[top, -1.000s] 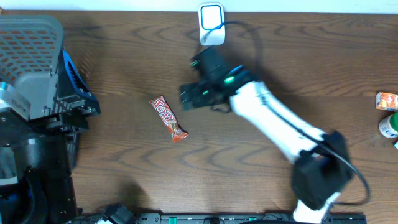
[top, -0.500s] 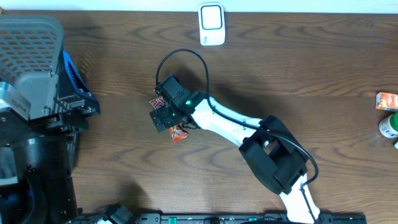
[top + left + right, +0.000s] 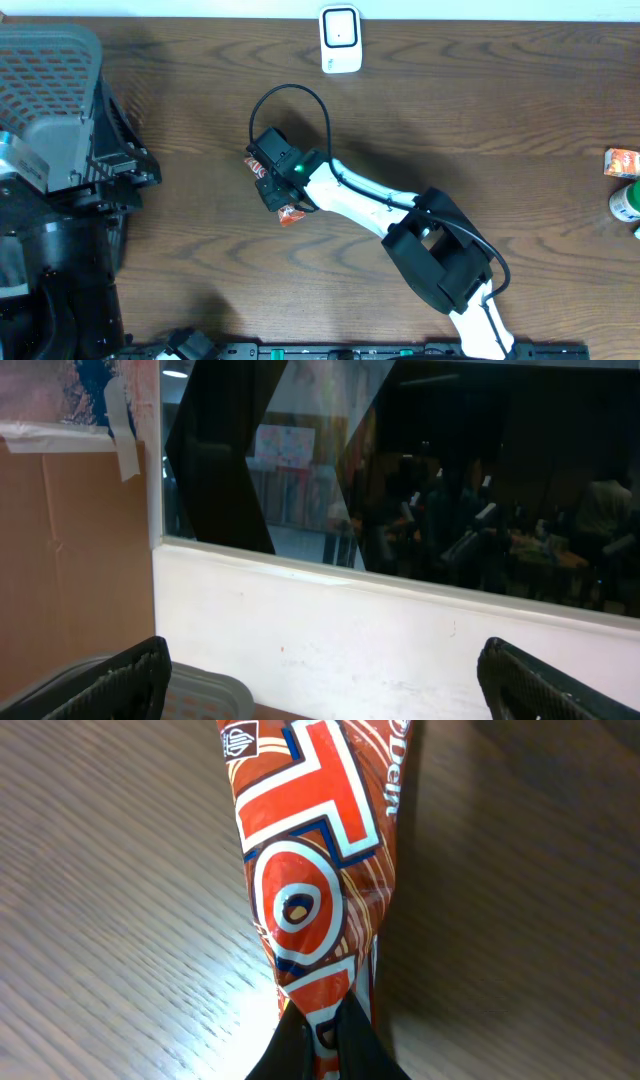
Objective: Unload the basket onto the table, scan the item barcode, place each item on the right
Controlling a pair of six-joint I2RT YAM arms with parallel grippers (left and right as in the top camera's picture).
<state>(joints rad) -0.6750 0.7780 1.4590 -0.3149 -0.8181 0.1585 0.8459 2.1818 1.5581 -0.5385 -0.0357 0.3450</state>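
The item is a red and orange candy bar wrapper [image 3: 290,214] lying on the wooden table left of centre. It fills the right wrist view [image 3: 315,870], with white and blue lettering facing up. My right gripper [image 3: 272,185] sits over the middle of it. Its two black fingers are pinched together on the wrapper's near end [image 3: 322,1020]. The white scanner [image 3: 340,40] stands at the table's far edge, apart from the bar. My left gripper [image 3: 330,682] is open with nothing between its fingers, and faces a white wall and a window.
A grey mesh basket [image 3: 50,70] stands at the far left, beside the left arm's dark base; its rim also shows in the left wrist view [image 3: 205,695]. An orange box [image 3: 622,160] and a green-capped bottle [image 3: 625,203] sit at the right edge.
The right arm swung from near the scanner down and left to the candy bar, then its jaws went from open to shut on the wrapper. The left gripper stayed open.
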